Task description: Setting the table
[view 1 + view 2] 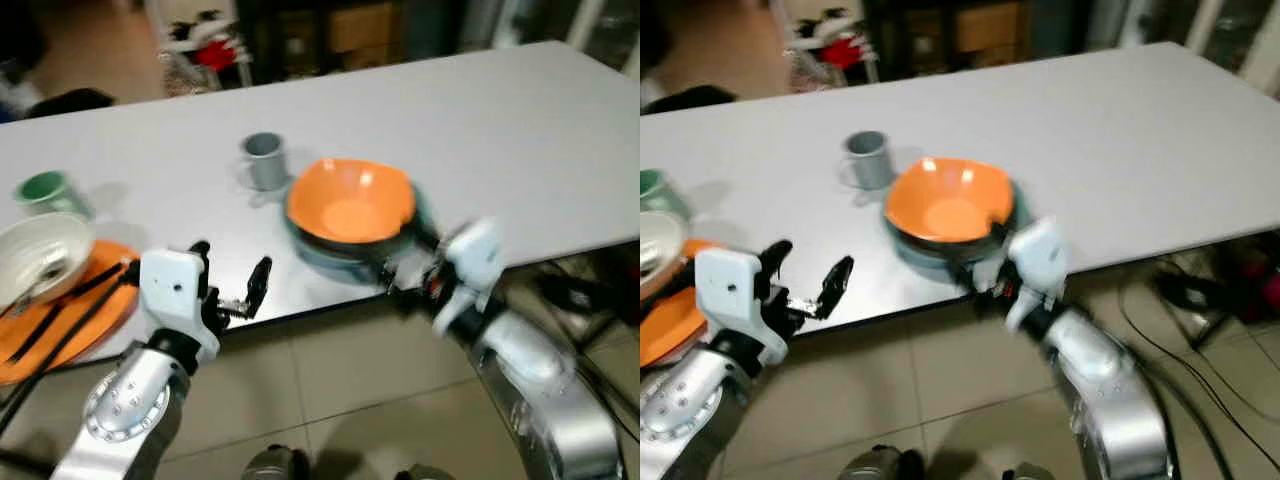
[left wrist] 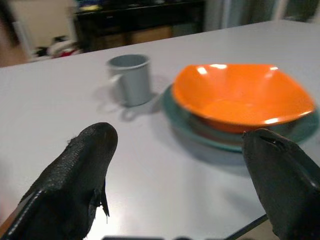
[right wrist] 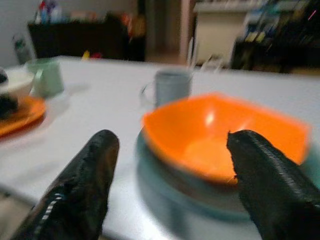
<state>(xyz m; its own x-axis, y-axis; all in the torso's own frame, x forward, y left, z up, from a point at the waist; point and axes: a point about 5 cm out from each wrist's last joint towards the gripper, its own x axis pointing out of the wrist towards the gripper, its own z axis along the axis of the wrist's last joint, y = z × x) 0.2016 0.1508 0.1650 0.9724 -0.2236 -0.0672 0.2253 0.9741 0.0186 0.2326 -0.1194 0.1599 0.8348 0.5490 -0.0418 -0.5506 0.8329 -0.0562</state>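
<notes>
An orange bowl (image 1: 350,200) sits in a teal plate (image 1: 328,258) near the white table's (image 1: 500,130) front edge. A grey mug (image 1: 265,160) stands just behind them to the left. My right gripper (image 1: 405,255) is open at the plate's front right rim, its fingers (image 3: 85,185) spread towards the bowl (image 3: 220,140). My left gripper (image 1: 232,258) hovers open and empty over the table edge, left of the plate, pointing at the mug (image 2: 131,77) and bowl (image 2: 240,97).
At the far left an orange plate (image 1: 100,300) carries a white bowl (image 1: 40,255) and black chopsticks (image 1: 70,320), with a green mug (image 1: 48,192) behind. Dark cables (image 1: 580,290) lie on the tiled floor under the table's right side. Furniture stands beyond the table.
</notes>
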